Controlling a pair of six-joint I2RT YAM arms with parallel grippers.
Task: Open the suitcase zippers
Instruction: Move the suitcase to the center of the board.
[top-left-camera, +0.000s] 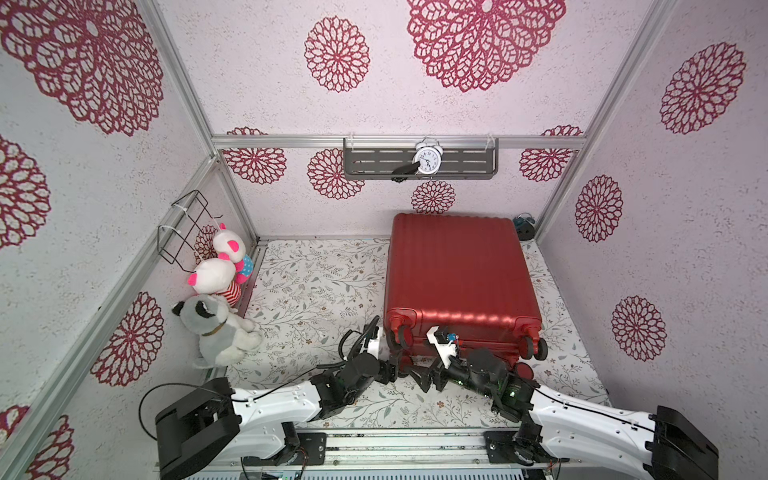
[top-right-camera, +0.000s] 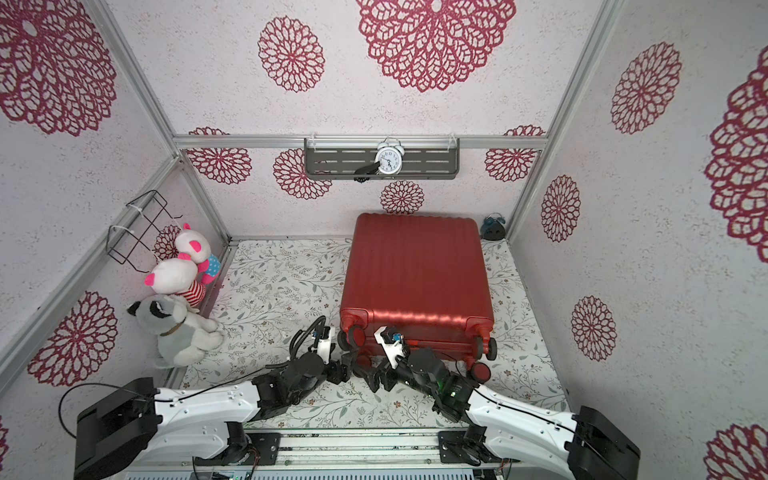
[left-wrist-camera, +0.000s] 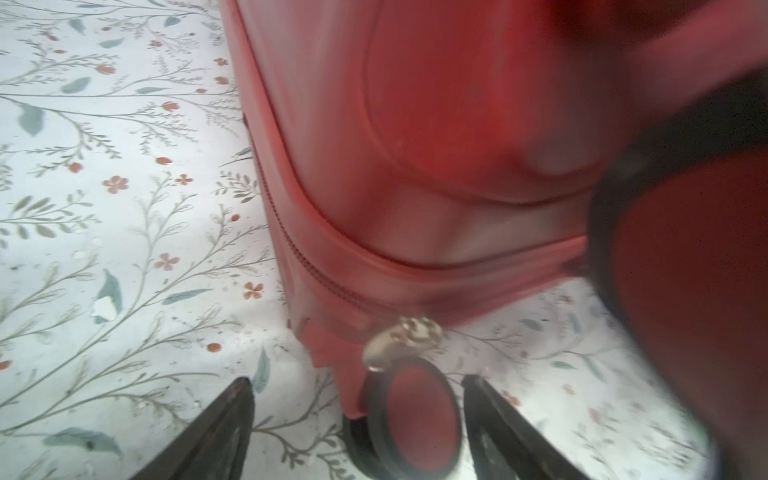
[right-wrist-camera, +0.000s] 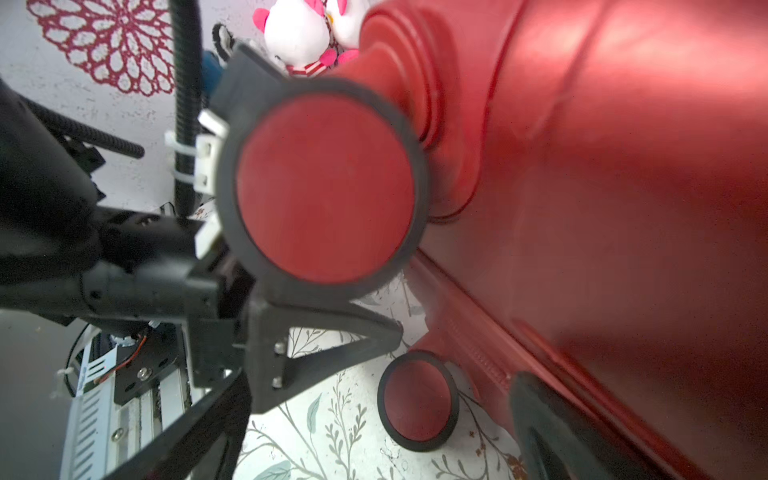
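The red ribbed suitcase lies flat on the floral table, wheels toward me. Both grippers meet at its near left corner, low beside the wheels. My left gripper is open, and a red-and-black wheel stands between its fingers. Just beyond that wheel a gold zipper pull hangs from the dark red zipper track round the corner seam. My right gripper is open wide, facing a small wheel and the zipper seam. Neither gripper holds anything.
Three plush toys sit against the left wall under a black wire basket. A white alarm clock stands on the grey back shelf. A dark blue object sits behind the suitcase's far right corner.
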